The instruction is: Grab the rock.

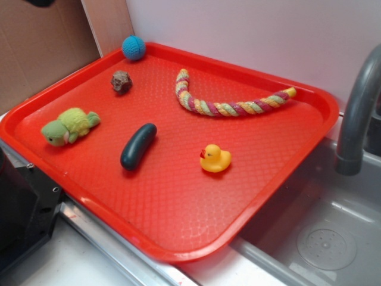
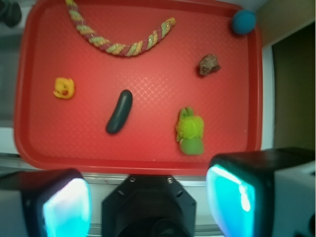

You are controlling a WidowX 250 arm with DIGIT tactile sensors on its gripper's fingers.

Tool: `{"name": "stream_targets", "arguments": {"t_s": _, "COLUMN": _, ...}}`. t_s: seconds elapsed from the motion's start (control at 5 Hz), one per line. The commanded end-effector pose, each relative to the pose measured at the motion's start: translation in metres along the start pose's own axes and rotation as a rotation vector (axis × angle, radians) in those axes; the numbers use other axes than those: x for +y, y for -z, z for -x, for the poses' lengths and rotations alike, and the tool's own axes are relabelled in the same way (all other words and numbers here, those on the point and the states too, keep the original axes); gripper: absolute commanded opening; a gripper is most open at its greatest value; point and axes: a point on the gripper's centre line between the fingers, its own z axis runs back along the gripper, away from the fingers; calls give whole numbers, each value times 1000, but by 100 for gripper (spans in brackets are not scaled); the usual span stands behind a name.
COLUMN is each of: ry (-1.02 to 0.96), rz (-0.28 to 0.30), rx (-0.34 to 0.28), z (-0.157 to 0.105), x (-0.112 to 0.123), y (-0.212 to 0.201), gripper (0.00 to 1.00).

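From the exterior view, the rock lay on the red tray near the blue crocheted ball, risking a mistaken target. In the wrist view, the hand hung wide open, far from the rock; its lumpy surface could slip.

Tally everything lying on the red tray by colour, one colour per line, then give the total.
Blue: 1, the crocheted ball
Brown-grey: 1, the rock
Light green: 1, the plush turtle
Dark green: 1, the cucumber
Yellow: 1, the rubber duck
Multicoloured: 1, the braided rope
Total: 6
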Motion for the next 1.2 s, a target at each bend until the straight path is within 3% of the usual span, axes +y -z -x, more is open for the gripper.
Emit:
{"name": "stream_targets", "arguments": {"t_s": 0.0, "ry": -83, "rz": -18, "rx": 14, "z": -57, "x": 75, "y": 41, "gripper": 100}}
{"name": "stream_targets", "arguments": {"t_s": 0.2, "ry": -36, "rz": -43, "rx": 67, "z": -71, "x": 88, "y": 83, "gripper": 100}}
{"name": "stream_targets", "arguments": {"t_s": 0.4, "ry": -15, "rz": -67, "rx": 72, "z": -76, "x": 99, "y": 119, "gripper": 100}}
{"name": "stream_targets", "arguments": {"t_s": 0.6, "ry": -15, "rz": -47, "rx": 1, "z": -83, "x": 110, "y": 150, "gripper": 100}}
{"name": "stream_targets", "arguments": {"t_s": 0.8, "ry": -57, "rz": -113, "rx": -38, "z": -93, "x": 124, "y": 163, "gripper": 100}}
{"name": "stream_targets", "arguments": {"t_s": 1.0, "ry": -70, "rz": -99, "rx": -3, "z": -100, "x": 133, "y": 181, "gripper": 100}}
